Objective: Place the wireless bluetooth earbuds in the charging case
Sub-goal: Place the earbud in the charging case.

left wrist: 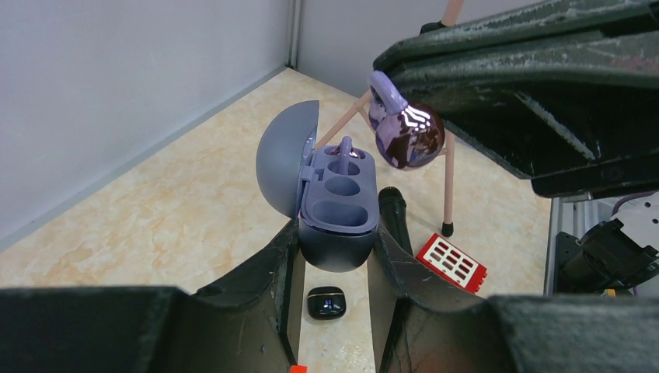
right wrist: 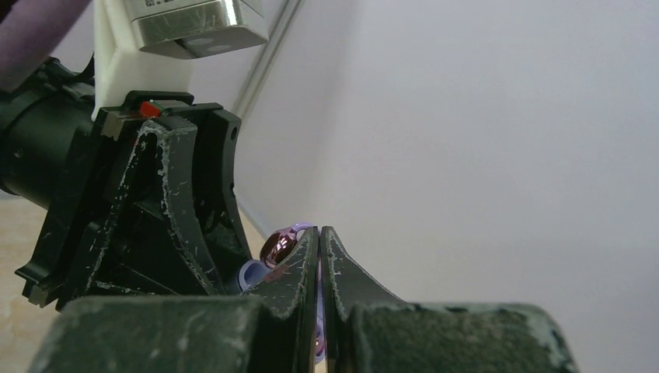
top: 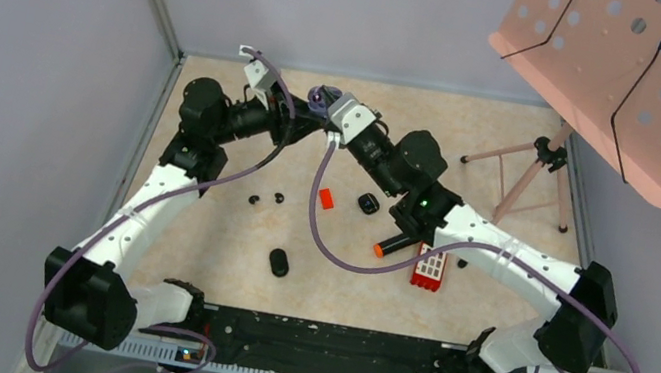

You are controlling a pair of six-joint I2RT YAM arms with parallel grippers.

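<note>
My left gripper [left wrist: 336, 247] is shut on the charging case [left wrist: 336, 221], a dark blue shell with a pale purple inner tray. Its lid [left wrist: 284, 159] stands open to the left. Something small, purple and shiny sits at the tray's far socket [left wrist: 346, 150]. Up and to the right of the case, my right gripper [right wrist: 319, 233] is shut on a glossy purple earbud [left wrist: 406, 138], which also shows in the right wrist view [right wrist: 281, 245]. In the top view both grippers meet at the back of the table [top: 322, 104]. Two black earbuds [top: 254, 200] [top: 279, 198] lie on the table.
Lying on the table are a black case with a lit display [left wrist: 326, 301], a small red block [top: 326, 198], a red perforated block [top: 429, 269], an orange-tipped marker [top: 392, 248] and a black oval [top: 278, 262]. A tripod [top: 538, 166] carries a pink perforated board [top: 649, 78] at the right.
</note>
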